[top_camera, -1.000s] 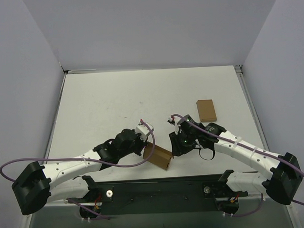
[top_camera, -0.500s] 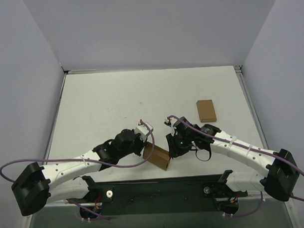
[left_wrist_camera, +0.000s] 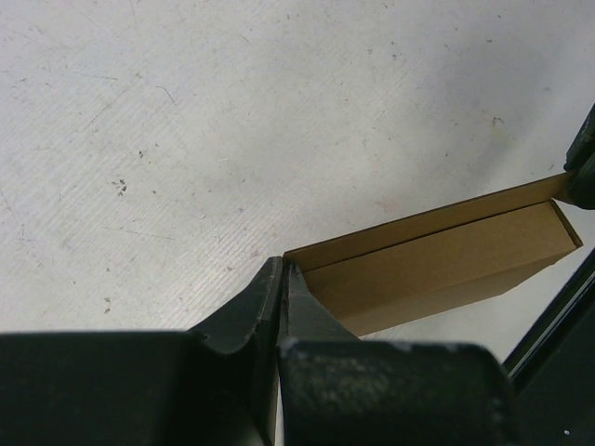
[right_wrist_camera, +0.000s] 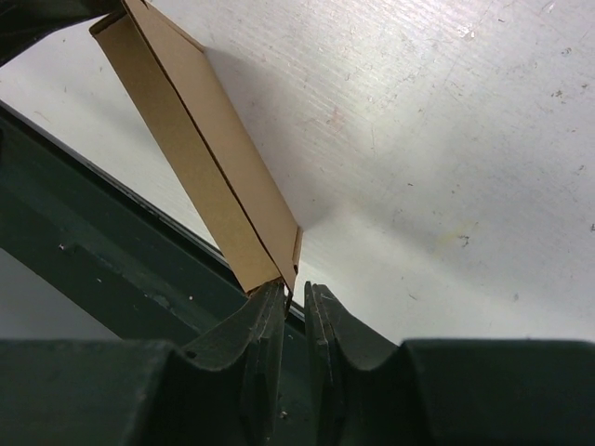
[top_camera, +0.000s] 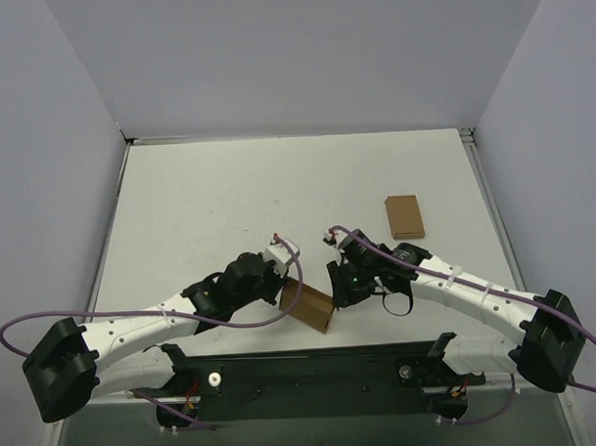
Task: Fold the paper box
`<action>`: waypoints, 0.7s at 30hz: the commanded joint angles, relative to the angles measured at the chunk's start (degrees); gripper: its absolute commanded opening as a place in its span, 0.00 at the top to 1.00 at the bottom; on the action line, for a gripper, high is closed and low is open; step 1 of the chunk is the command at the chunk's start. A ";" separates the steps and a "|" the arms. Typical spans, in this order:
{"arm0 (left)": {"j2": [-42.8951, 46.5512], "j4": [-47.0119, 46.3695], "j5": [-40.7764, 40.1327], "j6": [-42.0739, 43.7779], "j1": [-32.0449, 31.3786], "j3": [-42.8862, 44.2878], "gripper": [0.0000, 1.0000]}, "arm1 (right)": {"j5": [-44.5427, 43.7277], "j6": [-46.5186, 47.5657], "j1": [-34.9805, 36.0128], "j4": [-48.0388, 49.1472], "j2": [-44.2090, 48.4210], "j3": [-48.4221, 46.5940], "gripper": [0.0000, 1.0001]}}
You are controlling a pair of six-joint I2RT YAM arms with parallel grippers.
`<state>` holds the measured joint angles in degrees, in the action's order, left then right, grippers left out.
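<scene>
The paper box is a folded brown kraft piece held off the table near the front edge, between my two grippers. My left gripper is shut on its left end. In the left wrist view the fingers meet at the box's near corner, and the box runs away to the right. My right gripper is at the box's right end. In the right wrist view its jaws stand a narrow gap apart. The box's lower corner rests at the tip of the left finger.
A narrower plain brown cardboard rectangle lies flat on the white table at the right. The black base rail runs along the front edge just below the box and also shows in the right wrist view. Grey walls enclose the table.
My right gripper has moved a little left, up to the box's right end. The left gripper and box have barely shifted.
</scene>
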<state>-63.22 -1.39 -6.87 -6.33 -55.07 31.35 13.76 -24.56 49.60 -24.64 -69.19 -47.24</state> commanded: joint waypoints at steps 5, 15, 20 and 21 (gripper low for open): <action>0.56 -0.02 -0.60 -0.18 -0.13 1.78 1.00 | -1.28 -1.28 1.02 -1.81 -0.86 -0.74 0.83; -0.23 -5.29 -0.77 -4.13 -0.92 1.34 1.00 | -6.01 -4.43 1.20 -1.72 -1.30 -2.15 1.00; -2.34 -11.52 -5.85 -8.26 -2.23 1.17 1.00 | -18.02 -8.40 1.20 -1.55 -1.56 -4.96 1.00; -2.52 -12.23 -6.91 -8.70 -2.32 1.25 1.00 | -19.89 -8.75 1.20 -1.20 -1.56 -5.22 1.00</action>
<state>-64.53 -5.17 -10.15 -10.87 -56.05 31.35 5.56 -29.19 50.35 -26.06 -70.35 -48.58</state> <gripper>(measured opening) 0.071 0.037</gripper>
